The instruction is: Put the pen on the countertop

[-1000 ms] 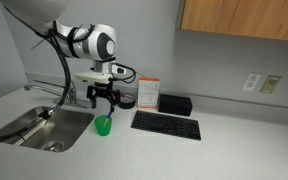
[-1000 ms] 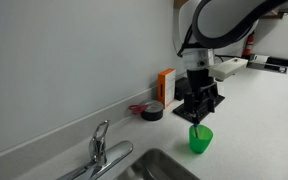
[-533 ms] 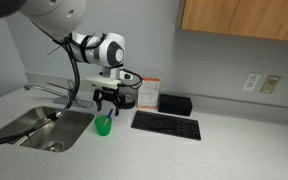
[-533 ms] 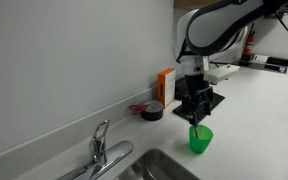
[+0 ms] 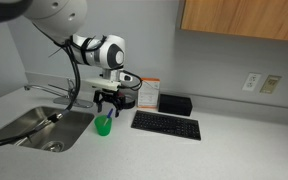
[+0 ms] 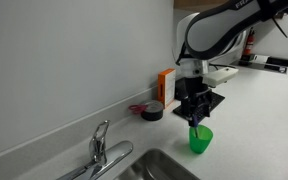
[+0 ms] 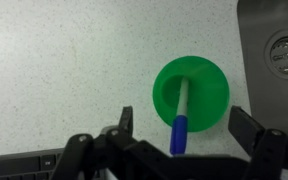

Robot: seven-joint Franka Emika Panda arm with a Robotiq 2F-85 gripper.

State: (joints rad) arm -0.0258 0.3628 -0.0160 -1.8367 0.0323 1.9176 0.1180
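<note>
The pen (image 7: 179,118) is white with a blue cap and stands slanted inside a green cup (image 7: 205,82). The cup rests on the light countertop (image 7: 64,60) beside the steel sink (image 7: 274,45). My gripper (image 7: 181,125) is open right above the cup, one finger on each side of the pen's blue end, not touching it. In both exterior views the gripper (image 5: 106,104) (image 6: 197,112) hangs just over the green cup (image 5: 103,125) (image 6: 200,139). The pen's blue end can be made out there.
A black keyboard (image 5: 165,125) lies next to the cup. An orange-and-white box (image 5: 148,93), a black box (image 5: 175,103) and a black tape roll (image 6: 153,110) stand by the wall. The faucet (image 6: 102,150) rises over the sink (image 5: 39,126).
The gripper has come down a little closer over the green cup. The cup and pen have not moved.
</note>
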